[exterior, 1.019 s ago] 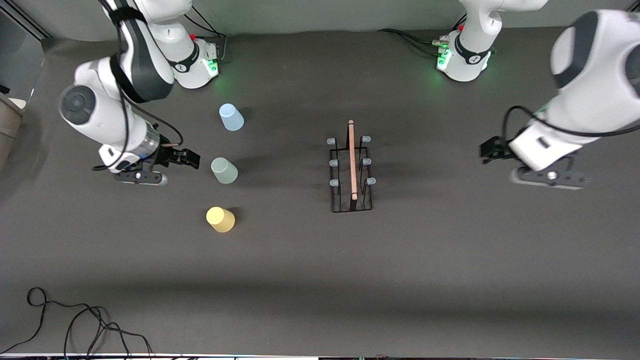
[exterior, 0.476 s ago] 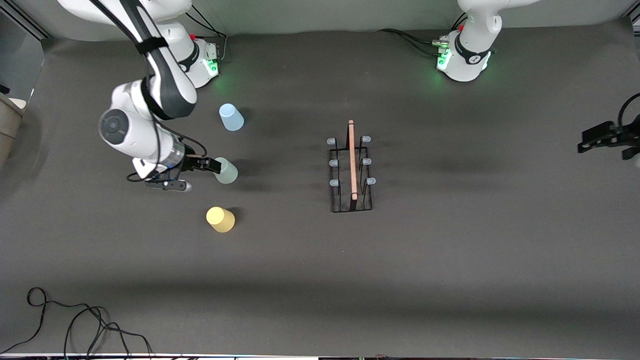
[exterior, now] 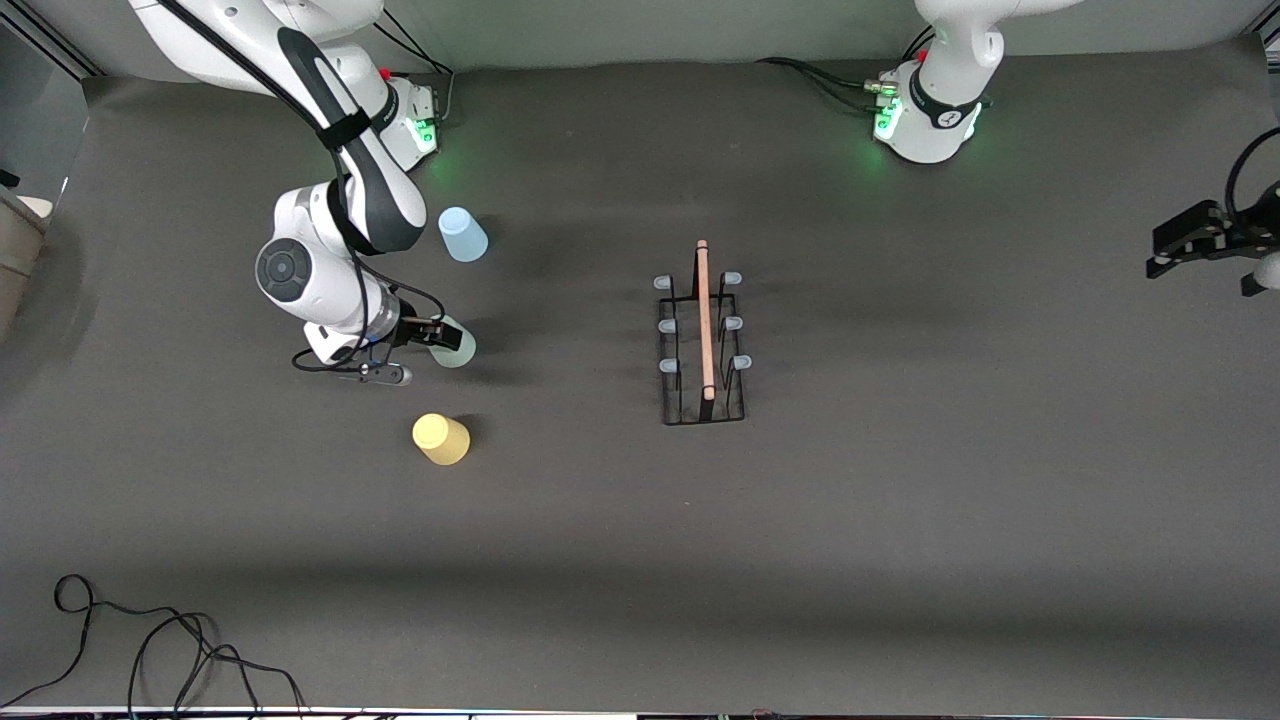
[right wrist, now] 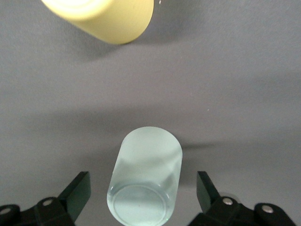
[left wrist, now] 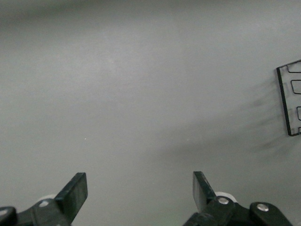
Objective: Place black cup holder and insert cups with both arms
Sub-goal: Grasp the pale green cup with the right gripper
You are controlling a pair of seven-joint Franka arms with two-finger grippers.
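The black cup holder (exterior: 703, 400) stands mid-table with its wooden rod handle (exterior: 704, 320) on top and no cups on its pegs. Toward the right arm's end stand the light blue cup (exterior: 462, 235), the pale green cup (exterior: 460, 346) and the yellow cup (exterior: 441, 439). My right gripper (exterior: 440, 334) is open, with its fingers on either side of the pale green cup (right wrist: 146, 183) and gaps on both sides. The yellow cup (right wrist: 101, 16) also shows in the right wrist view. My left gripper (exterior: 1185, 245) is open and empty over bare table (left wrist: 140, 188) at the left arm's end. The holder's corner (left wrist: 288, 101) shows in its wrist view.
A black cable (exterior: 150, 650) lies coiled at the table's near edge toward the right arm's end. The green-lit bases (exterior: 925, 115) stand along the farthest edge from the front camera.
My right gripper has moved in to the pale green cup and now straddles it. My left arm has drawn away from the holder to the edge of the front view.
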